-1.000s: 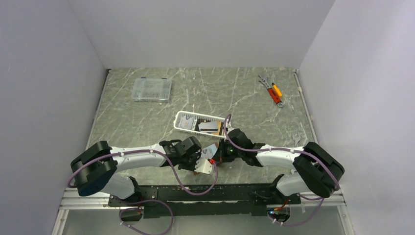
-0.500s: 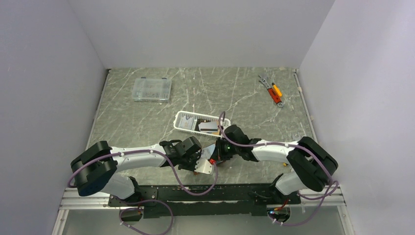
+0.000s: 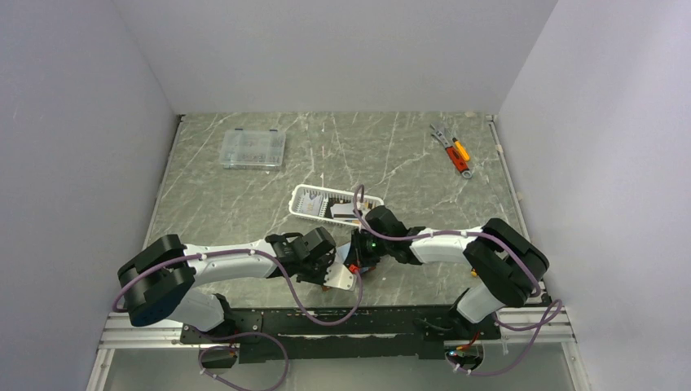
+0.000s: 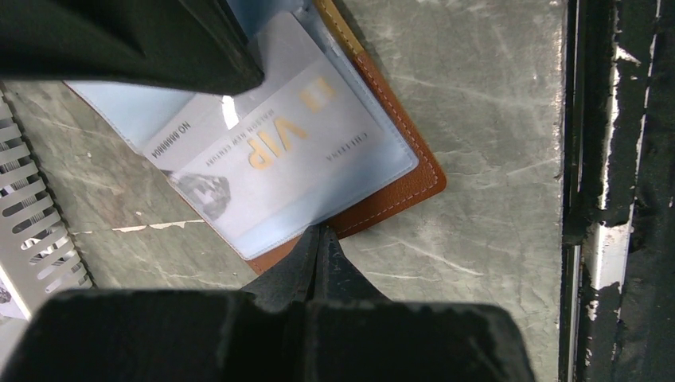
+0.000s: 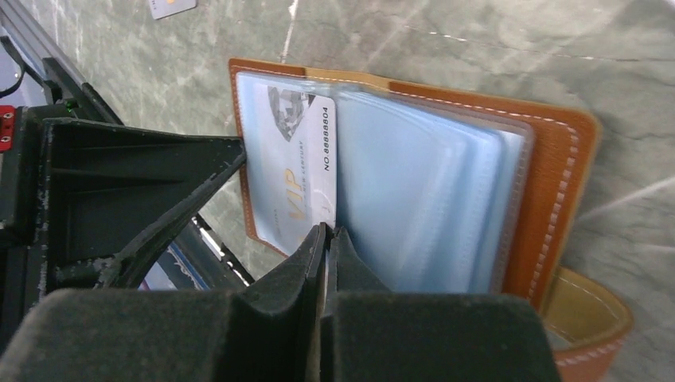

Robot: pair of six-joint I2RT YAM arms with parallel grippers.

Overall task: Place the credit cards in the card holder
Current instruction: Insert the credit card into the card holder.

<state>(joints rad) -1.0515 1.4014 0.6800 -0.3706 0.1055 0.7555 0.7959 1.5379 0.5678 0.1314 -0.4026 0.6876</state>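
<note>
Inside open card holder [image 5: 557, 159], VIP card [image 5: 298, 171] partly in clear sleeve [image 5: 414, 183].

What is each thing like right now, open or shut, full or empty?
card holder, open, lying flat.
VIP card, tucked only partly into its sleeve.
left gripper, shut, tips at the card holder's edge.
right gripper, shut, tips against the clear sleeves.
white basket, holding credit cards.

robot lab cell, plain white walls [image 3: 342, 49] on three sides, grey marbled table [image 3: 383, 147], mounting rail [image 3: 138, 334]
</note>
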